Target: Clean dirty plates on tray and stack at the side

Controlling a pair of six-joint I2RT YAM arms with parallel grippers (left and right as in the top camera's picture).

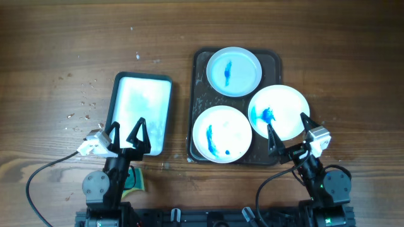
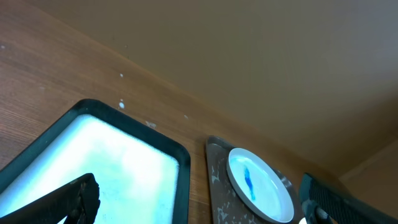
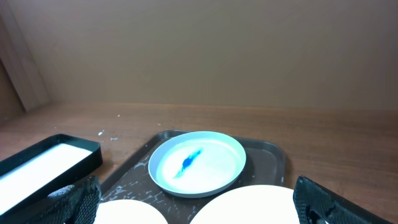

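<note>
A dark brown tray [image 1: 201,69] holds three white plates with blue smears: a far one [image 1: 233,71], a near left one [image 1: 221,133] and a right one [image 1: 279,112] that overhangs the tray's right edge. The far plate also shows in the left wrist view [image 2: 261,185] and the right wrist view [image 3: 196,162]. My left gripper [image 1: 127,133] is open and empty over the near end of a black-rimmed white tray [image 1: 140,107]. My right gripper [image 1: 288,131] is open and empty at the near edge of the right plate.
A green sponge [image 1: 134,180] lies by the left arm's base at the table's near edge. Water drops [image 1: 82,104] are scattered on the wood left of the black-rimmed tray. The black-rimmed tray also shows in the left wrist view [image 2: 124,168].
</note>
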